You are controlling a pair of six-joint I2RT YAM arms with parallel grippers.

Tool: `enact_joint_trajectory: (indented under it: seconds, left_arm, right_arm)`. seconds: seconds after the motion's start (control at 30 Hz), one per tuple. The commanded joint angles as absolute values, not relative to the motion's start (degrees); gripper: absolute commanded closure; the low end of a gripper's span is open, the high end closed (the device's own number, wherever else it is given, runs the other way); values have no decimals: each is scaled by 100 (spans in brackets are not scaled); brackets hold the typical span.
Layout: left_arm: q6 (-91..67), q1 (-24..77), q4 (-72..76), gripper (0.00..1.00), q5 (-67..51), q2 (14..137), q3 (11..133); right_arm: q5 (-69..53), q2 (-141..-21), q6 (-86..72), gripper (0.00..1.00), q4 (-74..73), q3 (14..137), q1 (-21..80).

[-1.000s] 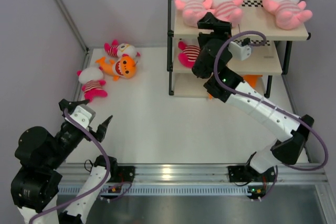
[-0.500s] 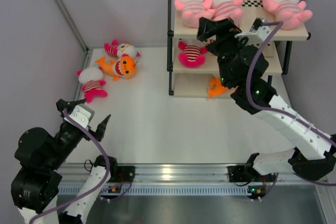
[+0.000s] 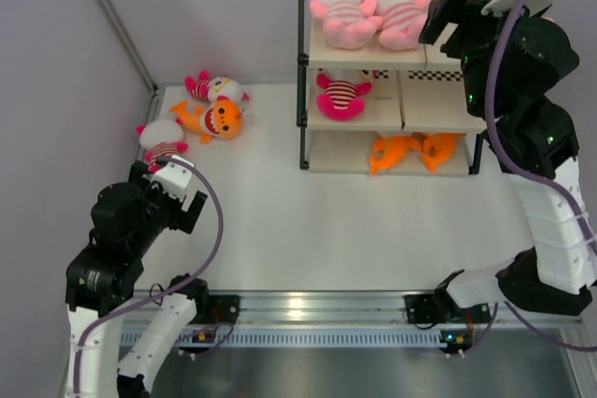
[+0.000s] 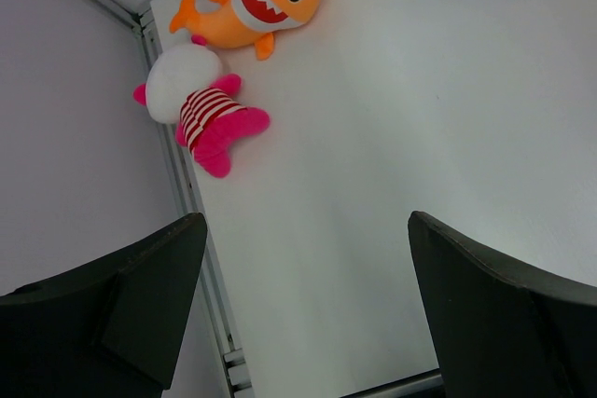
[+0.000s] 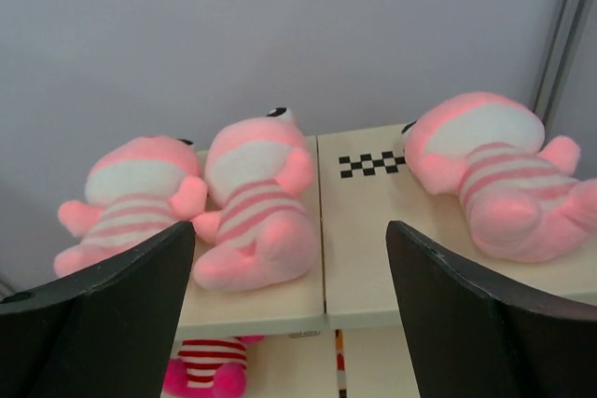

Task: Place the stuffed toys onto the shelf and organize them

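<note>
The shelf (image 3: pixel 373 55) stands at the far right. Two pale pink toys (image 3: pixel 340 6) lie on its top board, and my right arm hides most of the third, which shows in the right wrist view (image 5: pixel 499 179). A hot-pink toy (image 3: pixel 340 97) lies on the middle board. Two orange fish (image 3: pixel 392 151) lie on the bottom board. On the table at the left lie an orange fish (image 3: pixel 216 118) and two hot-pink toys (image 3: pixel 163 142). My left gripper (image 4: pixel 308 230) is open and empty above the table, short of them. My right gripper (image 5: pixel 291 230) is open and empty, facing the top board (image 5: pixel 373 258).
A grey wall and a metal frame rail (image 4: pixel 182 184) run along the table's left edge, close to the left toys. The shelf's black posts (image 3: pixel 303 81) stand at its corners. A metal rail (image 3: pixel 308 309) borders the near edge.
My right arm has drawn back from the shelf's lower boards and risen to the top board, uncovering the two orange fish. My left arm has swung down and towards the toys on the left.
</note>
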State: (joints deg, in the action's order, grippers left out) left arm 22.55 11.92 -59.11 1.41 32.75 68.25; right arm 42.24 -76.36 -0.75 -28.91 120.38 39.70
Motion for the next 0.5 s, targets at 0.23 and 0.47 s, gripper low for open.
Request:
enact_joint_trajectory:
  seconds: [0.23, 0.47]
  left_arm:
    - [2197, 1107, -5713, 5, 290, 3217, 6908]
    - [2232, 1107, -5757, 5, 325, 3182, 6926]
  right_arm:
    - [1347, -8560, -675, 27, -3674, 12419, 2233]
    - [1195, -8483, -1081, 68, -3209, 11841, 1828]
